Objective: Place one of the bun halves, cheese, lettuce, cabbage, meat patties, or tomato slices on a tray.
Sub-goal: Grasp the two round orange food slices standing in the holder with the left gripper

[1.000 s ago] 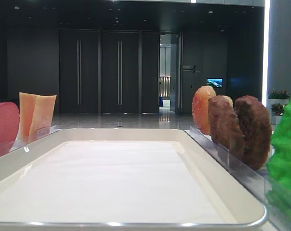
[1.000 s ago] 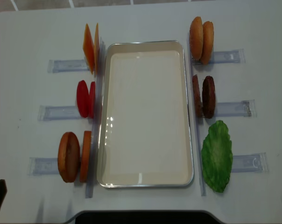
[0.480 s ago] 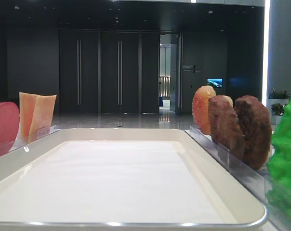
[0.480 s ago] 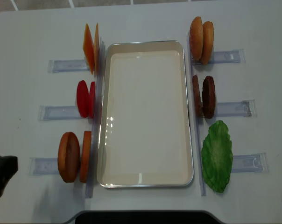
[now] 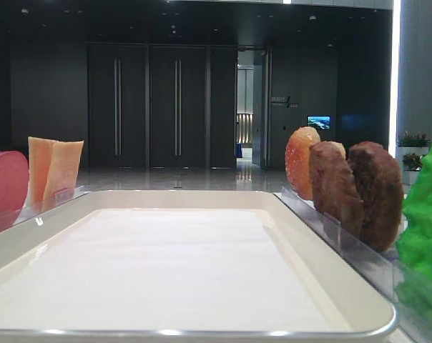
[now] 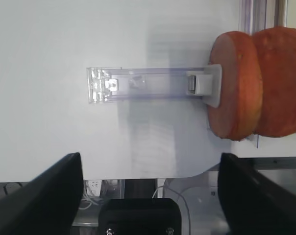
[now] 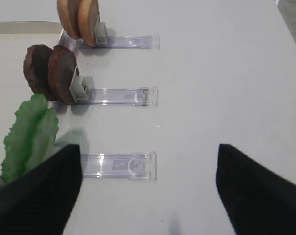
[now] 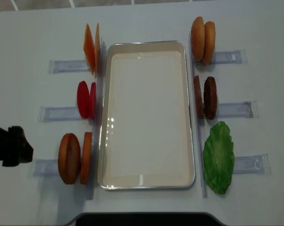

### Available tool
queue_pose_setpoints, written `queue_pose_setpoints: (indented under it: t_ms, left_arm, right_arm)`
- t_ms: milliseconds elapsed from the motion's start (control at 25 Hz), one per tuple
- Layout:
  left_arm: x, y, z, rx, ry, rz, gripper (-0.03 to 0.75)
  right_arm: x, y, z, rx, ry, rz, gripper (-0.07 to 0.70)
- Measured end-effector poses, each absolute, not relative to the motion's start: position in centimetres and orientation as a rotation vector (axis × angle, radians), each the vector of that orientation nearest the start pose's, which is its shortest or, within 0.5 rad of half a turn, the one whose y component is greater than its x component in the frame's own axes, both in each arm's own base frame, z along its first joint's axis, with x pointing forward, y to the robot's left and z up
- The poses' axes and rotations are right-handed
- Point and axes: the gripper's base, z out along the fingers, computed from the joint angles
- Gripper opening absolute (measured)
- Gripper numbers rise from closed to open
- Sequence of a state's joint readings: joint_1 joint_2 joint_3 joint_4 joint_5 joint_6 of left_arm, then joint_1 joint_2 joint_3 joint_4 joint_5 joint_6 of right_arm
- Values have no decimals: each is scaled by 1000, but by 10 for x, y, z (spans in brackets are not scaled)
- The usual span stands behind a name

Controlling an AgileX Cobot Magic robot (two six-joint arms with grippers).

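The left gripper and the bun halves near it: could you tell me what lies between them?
In the overhead view, only bare table and the clear rack separate the left gripper from the bun halves.
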State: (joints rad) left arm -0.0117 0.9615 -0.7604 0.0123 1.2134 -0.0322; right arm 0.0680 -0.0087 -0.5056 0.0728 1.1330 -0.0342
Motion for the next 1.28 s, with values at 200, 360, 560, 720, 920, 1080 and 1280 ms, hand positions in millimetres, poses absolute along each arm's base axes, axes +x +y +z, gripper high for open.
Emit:
queue_pose_setpoints:
  t_ms: [200, 360, 560, 720, 920, 1080, 1280]
  left_arm:
    - [166, -1, 284, -25, 2936, 11, 660]
    - [184, -1, 282, -24, 2974, 16, 660]
    - [194, 0, 272, -20, 3027, 31, 660]
    - [196, 0, 273, -20, 3026, 31, 660]
    - [195, -15, 273, 52, 3027, -10, 660]
    - [192, -38, 273, 73, 3025, -2, 660]
    - [185, -67, 273, 55, 3016, 15, 660]
  right_arm:
    - [-11, 5, 273, -115, 2099, 108, 538]
    - [-11, 5, 273, -115, 2099, 108, 538]
    - [-11, 5, 273, -115, 2099, 108, 538]
    - [-11, 5, 273, -115, 2099, 108, 538]
    - [-11, 5, 273, -115, 2099, 108, 538]
    - [-11, 5, 273, -115, 2099, 108, 538]
    - [-11, 5, 273, -115, 2099, 108, 538]
